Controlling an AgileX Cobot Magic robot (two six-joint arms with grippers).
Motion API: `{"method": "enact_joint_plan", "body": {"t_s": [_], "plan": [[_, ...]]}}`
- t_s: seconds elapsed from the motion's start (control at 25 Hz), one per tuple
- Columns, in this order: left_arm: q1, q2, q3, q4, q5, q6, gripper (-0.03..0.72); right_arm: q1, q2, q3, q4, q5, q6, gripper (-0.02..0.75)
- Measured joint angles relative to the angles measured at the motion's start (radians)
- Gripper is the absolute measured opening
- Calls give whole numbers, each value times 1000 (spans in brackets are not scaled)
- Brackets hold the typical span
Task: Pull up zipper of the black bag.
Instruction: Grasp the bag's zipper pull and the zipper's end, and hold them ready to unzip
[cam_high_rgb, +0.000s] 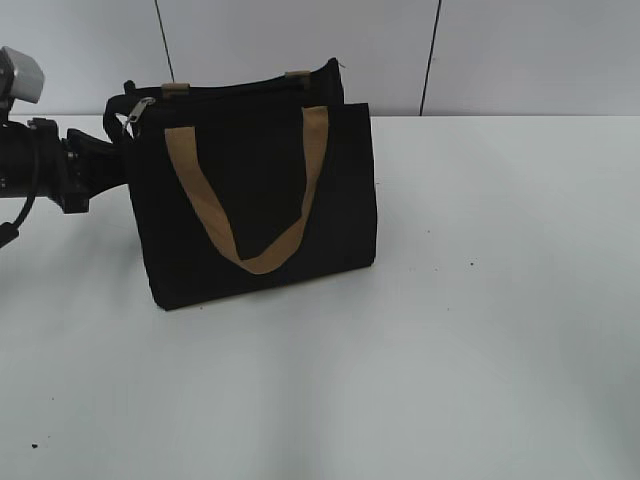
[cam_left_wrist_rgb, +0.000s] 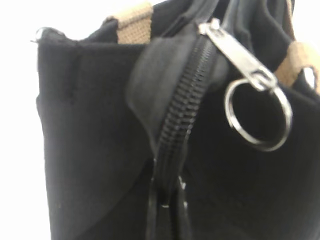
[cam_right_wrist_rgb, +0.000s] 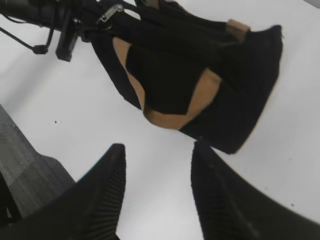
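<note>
Black fabric bag (cam_high_rgb: 255, 190) stands upright on the white table (cam_high_rgb: 480, 330), its silver zipper (cam_high_rgb: 137, 112) at the top left corner, right beside the left gripper (cam_high_rgb: 110, 165), whose jaws are shut; the right gripper (cam_right_wrist_rgb: 157, 165) hovers spread above the table, apart from the bag
</note>
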Motion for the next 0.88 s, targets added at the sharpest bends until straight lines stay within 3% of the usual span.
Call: {"method": "enact_joint_plan", "body": {"t_s": [0.48,0.68,0.88], "plan": [[0,-44,0,4,5,-2,25,264,466,-438,-56,-83,230,327],[0,-60,1,3,9,-2,25,306,607,-578,-76,-93,339,326],[0,-60,1,3,22,-2,25,308,678,-616,-112,-85,425,326]]}}
